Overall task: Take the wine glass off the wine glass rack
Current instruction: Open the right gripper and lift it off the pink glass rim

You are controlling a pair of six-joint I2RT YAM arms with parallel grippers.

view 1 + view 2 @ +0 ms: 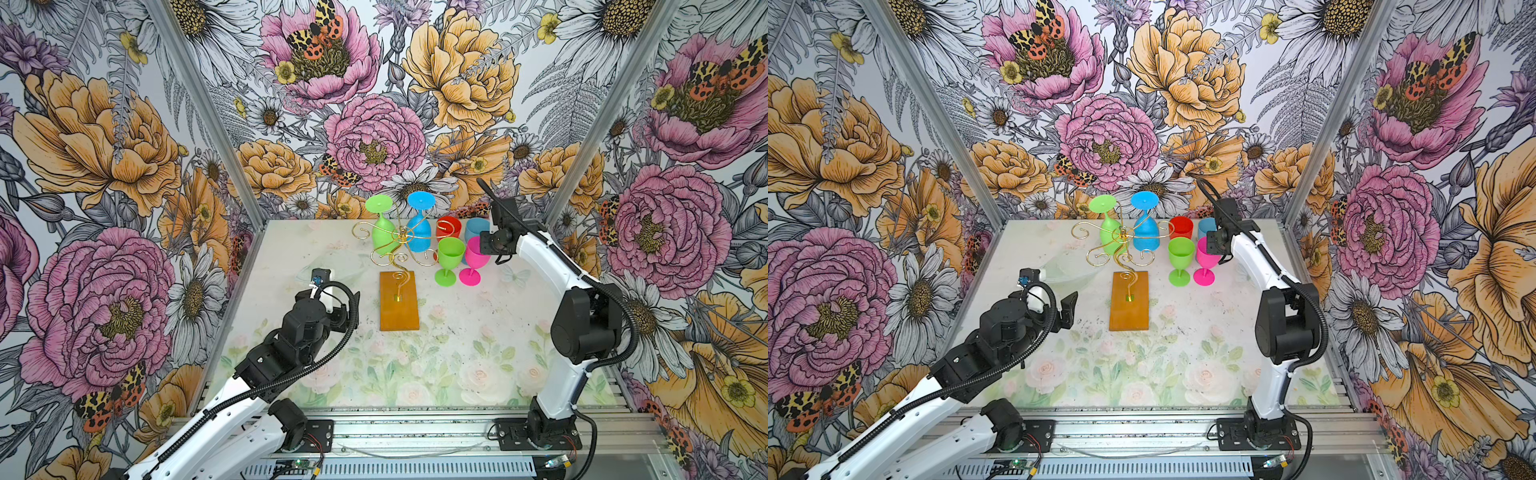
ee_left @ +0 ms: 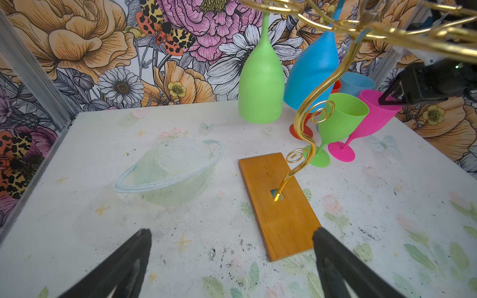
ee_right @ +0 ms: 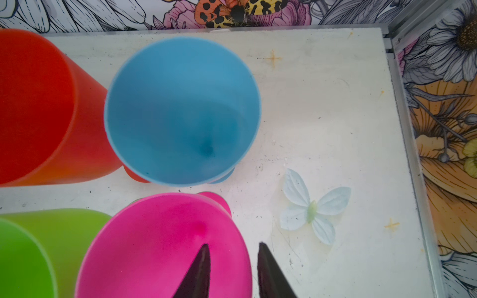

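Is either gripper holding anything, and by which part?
Nothing held: right gripper straddles the pink plastic wine glass rim, fingers apart; left gripper open, empty.

You have no readable text, label, brand or number on anything here. The small green circuit board [image 1: 297,462] below the grey aluminium rail [image 1: 415,432] might bear print, but it is too tiny to tell.

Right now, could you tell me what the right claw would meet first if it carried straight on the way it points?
Probably the pink wine glass: the right claw points down over its rim, one finger inside the bowl, one outside.
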